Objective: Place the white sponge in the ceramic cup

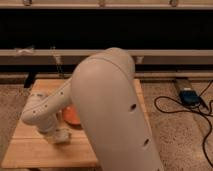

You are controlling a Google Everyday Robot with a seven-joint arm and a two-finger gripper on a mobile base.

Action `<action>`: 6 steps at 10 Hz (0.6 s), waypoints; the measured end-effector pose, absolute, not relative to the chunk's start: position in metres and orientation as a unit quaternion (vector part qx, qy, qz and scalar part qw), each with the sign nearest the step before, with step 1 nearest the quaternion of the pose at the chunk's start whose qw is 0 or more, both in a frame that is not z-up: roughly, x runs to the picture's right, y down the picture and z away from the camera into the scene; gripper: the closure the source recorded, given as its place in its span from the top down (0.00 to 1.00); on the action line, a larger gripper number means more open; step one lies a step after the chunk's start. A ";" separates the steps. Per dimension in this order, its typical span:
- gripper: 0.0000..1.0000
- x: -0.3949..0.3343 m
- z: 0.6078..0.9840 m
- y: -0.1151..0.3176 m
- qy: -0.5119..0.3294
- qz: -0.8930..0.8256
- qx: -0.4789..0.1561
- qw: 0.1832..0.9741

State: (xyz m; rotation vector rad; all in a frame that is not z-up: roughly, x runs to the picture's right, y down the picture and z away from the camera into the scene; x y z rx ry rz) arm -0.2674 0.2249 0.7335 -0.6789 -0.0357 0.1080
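On a wooden table (30, 155) before dark shelving, the arm (110, 110) was folded low so its gripper (59, 135) hung at the near left beside the orange dish (71, 116), probably to work at table height; its grasp was unreadable, and the white sponge was at the gripper, the ceramic cup out of sight.

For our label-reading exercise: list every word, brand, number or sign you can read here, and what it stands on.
None can be read. The robot arm, the wooden table, the orange dish and the blue box on the floor show no words, numbers or signs. The pincer, low over the table's left side beside the dish, shows no marking.
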 end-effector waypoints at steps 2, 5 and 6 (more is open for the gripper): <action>0.00 -0.265 0.705 0.194 -0.056 0.084 -0.329 0.939; 0.00 -0.250 0.675 0.136 -0.121 0.158 -0.311 0.929; 0.00 -0.247 0.672 0.123 -0.136 0.177 -0.303 0.926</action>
